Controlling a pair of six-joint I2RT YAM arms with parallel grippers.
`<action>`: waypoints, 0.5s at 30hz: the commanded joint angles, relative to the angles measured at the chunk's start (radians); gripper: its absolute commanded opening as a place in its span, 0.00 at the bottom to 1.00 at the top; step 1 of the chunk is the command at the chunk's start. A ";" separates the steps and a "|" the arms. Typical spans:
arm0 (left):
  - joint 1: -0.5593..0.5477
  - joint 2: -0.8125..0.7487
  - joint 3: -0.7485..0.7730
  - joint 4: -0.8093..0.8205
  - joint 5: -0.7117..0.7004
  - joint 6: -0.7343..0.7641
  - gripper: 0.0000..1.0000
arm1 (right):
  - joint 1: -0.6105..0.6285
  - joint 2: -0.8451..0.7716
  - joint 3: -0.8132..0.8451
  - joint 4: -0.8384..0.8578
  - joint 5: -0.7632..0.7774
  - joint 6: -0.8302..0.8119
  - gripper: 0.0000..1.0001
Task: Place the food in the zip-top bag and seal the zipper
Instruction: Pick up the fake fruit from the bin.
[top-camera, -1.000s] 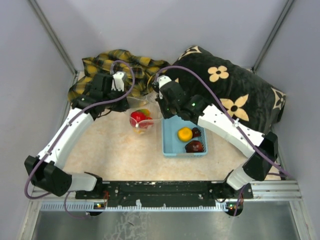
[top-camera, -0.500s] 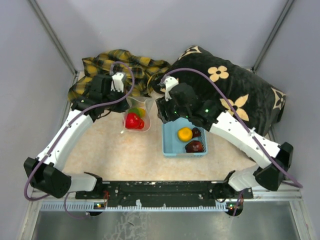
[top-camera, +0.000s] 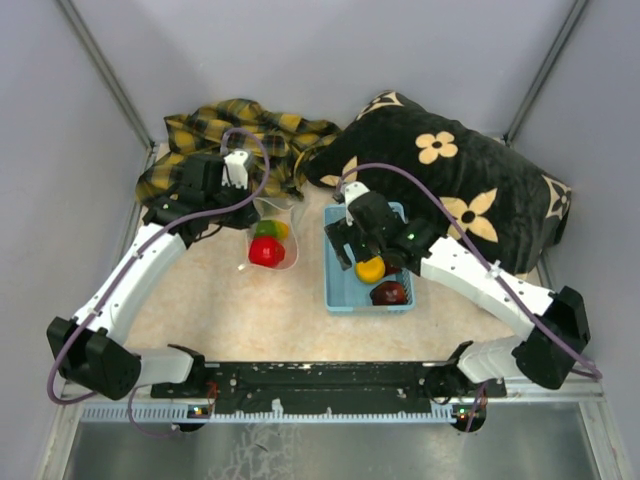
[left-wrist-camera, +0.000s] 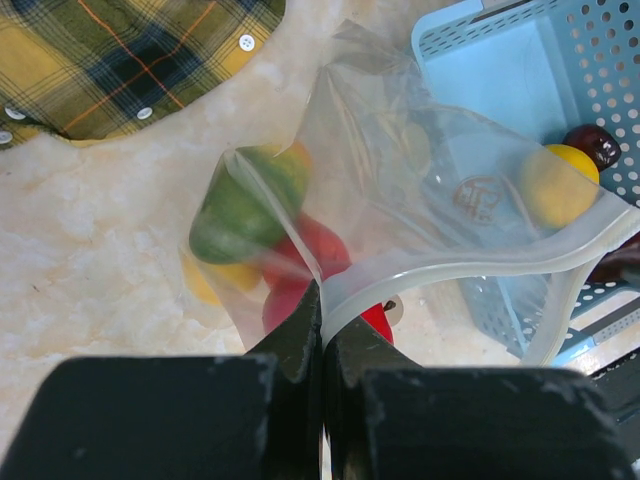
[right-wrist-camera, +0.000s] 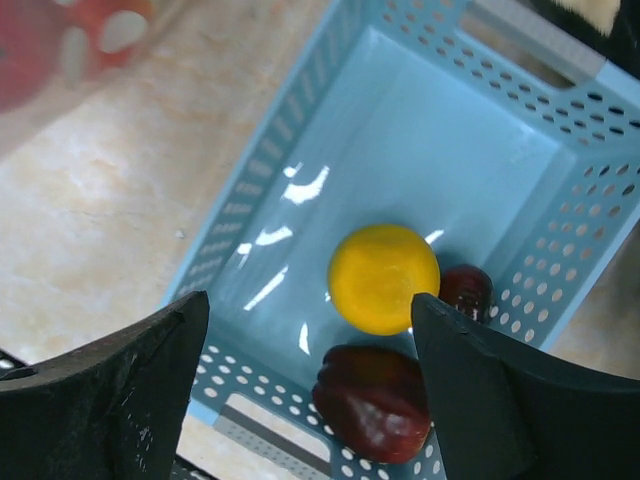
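Left claw (left-wrist-camera: 322, 318): fingers pressed together on the whitish zipper (left-wrist-camera: 470, 262) strip of the zip-top bag (left-wrist-camera: 400, 160), at the strip's left end. You hold the bag by that pinch just left of the blue basket (top-camera: 331, 285). In the top view its long axis runs from the far-side mouth toward the near edge of the worktop (top-camera: 220, 300). The mouth gapes, and the strip bows right, toward the basket. Inside, a green piece (left-wrist-camera: 240, 205) lies over a red fruit (left-wrist-camera: 312, 248).

Right claw (right-wrist-camera: 308, 318): fingers spread wide above the basket, gripping nothing. An orange-yellow fruit (right-wrist-camera: 383, 278) sits in line with the gap, touching a small dark maroon piece (right-wrist-camera: 466, 288). A larger maroon fruit (right-wrist-camera: 370, 402) lies just beside both. All three bunch at the basket's near end, close to its perforated walls; the rest of the floor is bare.

The top view shows the black cushion (top-camera: 450, 170) crowding the basket's far side, with the plaid shirt (top-camera: 240, 130) behind the bag. Only the left wrist view shows the pinch itself.
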 joint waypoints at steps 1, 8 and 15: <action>0.003 -0.027 -0.010 0.041 0.036 0.014 0.00 | -0.032 0.037 -0.069 0.104 0.037 -0.014 0.83; 0.005 -0.026 -0.021 0.049 0.050 0.015 0.00 | -0.039 0.147 -0.112 0.139 0.094 -0.021 0.85; 0.005 -0.026 -0.025 0.053 0.054 0.013 0.00 | -0.050 0.226 -0.131 0.130 0.138 -0.020 0.87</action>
